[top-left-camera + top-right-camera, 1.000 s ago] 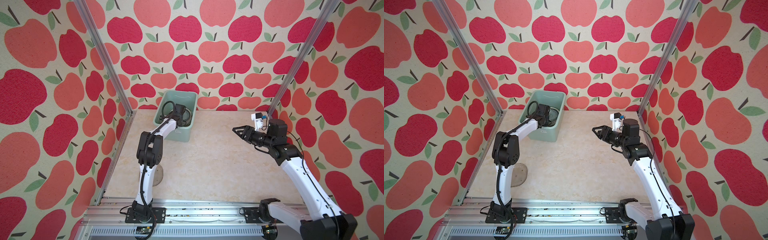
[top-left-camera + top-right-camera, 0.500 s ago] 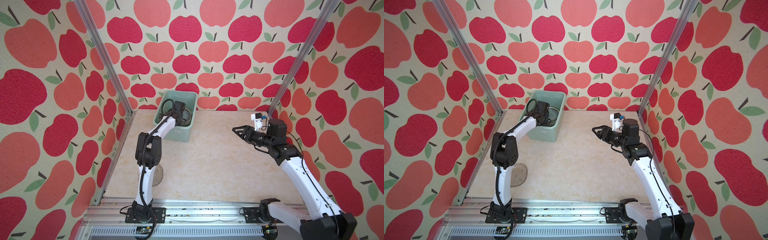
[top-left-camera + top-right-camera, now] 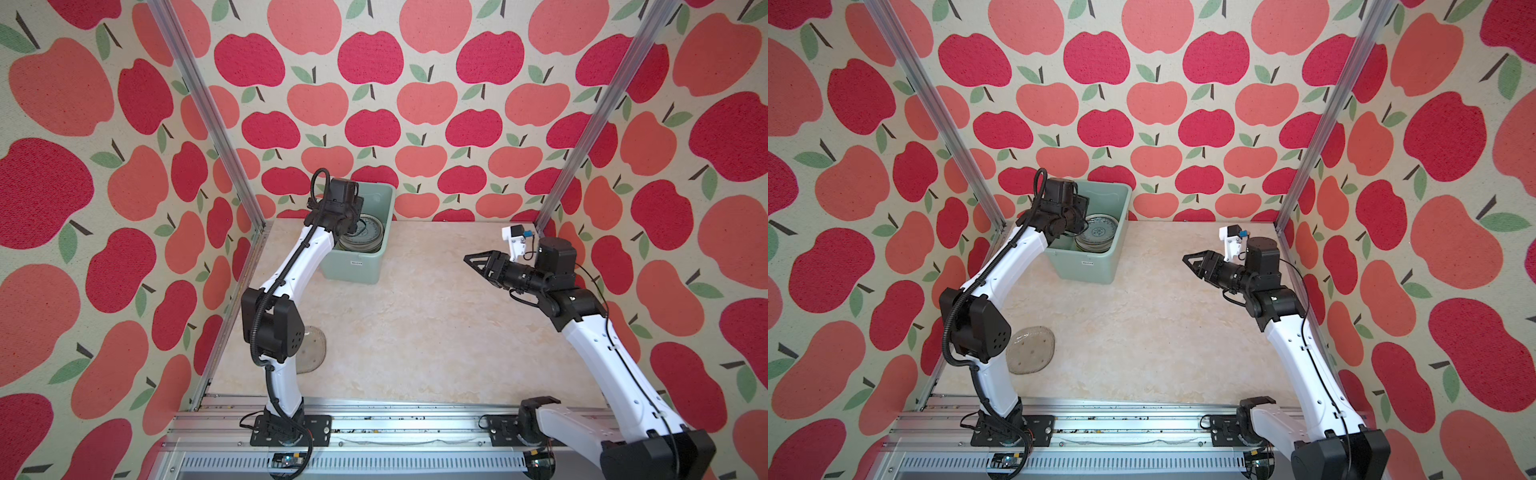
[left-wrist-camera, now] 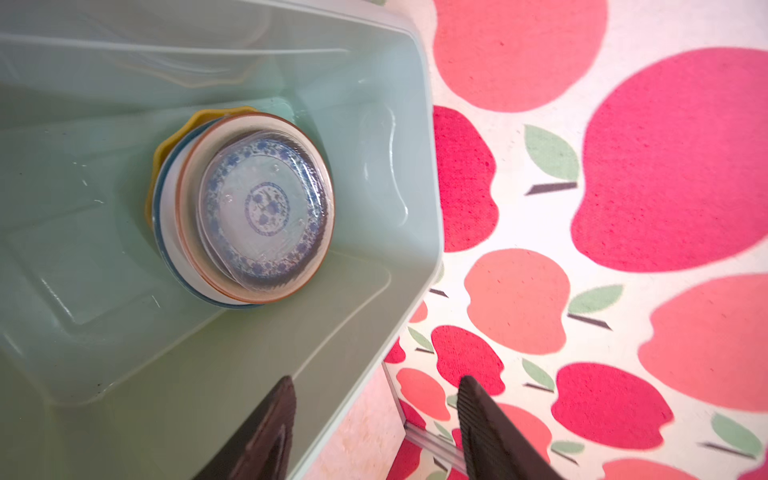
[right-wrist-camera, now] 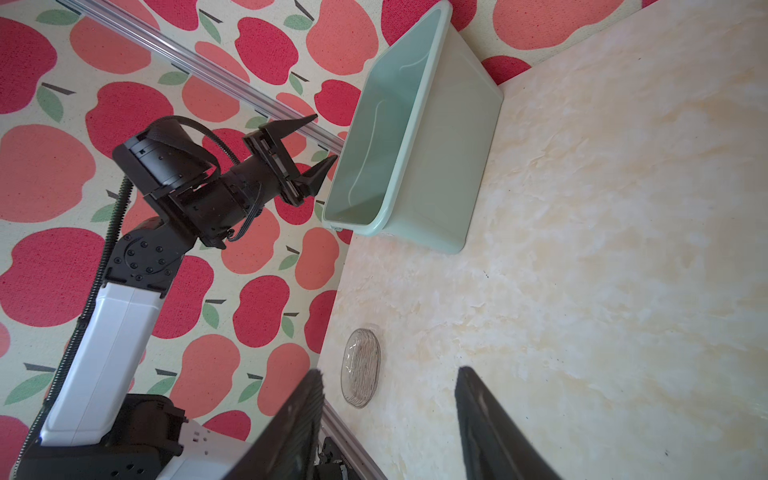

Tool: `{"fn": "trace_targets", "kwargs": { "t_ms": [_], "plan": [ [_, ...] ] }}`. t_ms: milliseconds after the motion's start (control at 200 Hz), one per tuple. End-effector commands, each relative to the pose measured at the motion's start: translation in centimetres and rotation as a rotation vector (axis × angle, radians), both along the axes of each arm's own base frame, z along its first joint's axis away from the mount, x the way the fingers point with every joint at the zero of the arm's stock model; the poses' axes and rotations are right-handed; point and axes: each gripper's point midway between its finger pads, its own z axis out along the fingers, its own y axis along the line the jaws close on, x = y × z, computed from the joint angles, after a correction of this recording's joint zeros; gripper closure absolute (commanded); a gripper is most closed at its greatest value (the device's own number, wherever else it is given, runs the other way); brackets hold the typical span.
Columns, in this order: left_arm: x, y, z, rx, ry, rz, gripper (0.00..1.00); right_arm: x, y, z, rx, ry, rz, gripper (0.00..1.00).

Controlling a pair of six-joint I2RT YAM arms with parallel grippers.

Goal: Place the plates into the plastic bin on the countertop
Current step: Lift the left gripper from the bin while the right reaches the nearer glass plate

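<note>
Stack (image 3: 1098,235) in bin (image 3: 1084,270), 1 plate (image 3: 1032,349) on countertop (image 3: 1163,332)

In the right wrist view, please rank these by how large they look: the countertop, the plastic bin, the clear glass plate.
1. countertop
2. plastic bin
3. clear glass plate, plainly the smallest

The white label (image 3: 356,263) on the plastic bin (image 3: 340,273) is unreadably small.

Apple-print walls (image 3: 428,104) stood on three sides; left aluminium post (image 3: 215,124) and right aluminium post (image 3: 595,112) rose at back corners; slotted metal rail (image 3: 395,422) ran along front.
</note>
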Motion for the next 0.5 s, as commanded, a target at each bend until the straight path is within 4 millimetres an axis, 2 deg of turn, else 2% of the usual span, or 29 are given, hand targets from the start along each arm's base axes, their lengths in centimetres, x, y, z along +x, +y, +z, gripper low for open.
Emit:
{"fn": "trace_targets", "kwargs": {
  "t_ms": [0,50,120,270,410,445,495],
  "plan": [
    [-3.9,-0.7,3.1,0.084,-0.056,-0.235,0.37,-0.9,1.3,2.2,0.039,-0.022,0.032,0.46],
    [-6.2,0.0,3.2,0.119,-0.034,-0.3,0.37,-1.2,2.4,2.1,0.033,-0.019,0.055,0.46],
    [-10.2,2.1,3.0,0.199,0.022,-0.35,0.37,-2.0,4.5,1.8,0.015,-0.014,0.095,0.46],
    [-19.0,9.1,0.1,0.299,0.193,-0.34,0.37,-4.0,9.9,0.1,-0.025,-0.001,0.178,0.46],
    [-26.6,15.2,-4.3,0.288,0.361,-0.266,0.37,-5.8,14.9,-3.7,-0.082,0.053,0.208,0.45],
    [-27.9,16.1,-5.3,0.275,0.394,-0.26,0.36,-6.6,16.4,-4.7,-0.088,0.068,0.229,0.45],
    [-30.1,17.1,-5.7,0.264,0.413,-0.228,0.36,-7.3,18.2,-6.1,-0.104,0.094,0.242,0.46]
  ]
}}
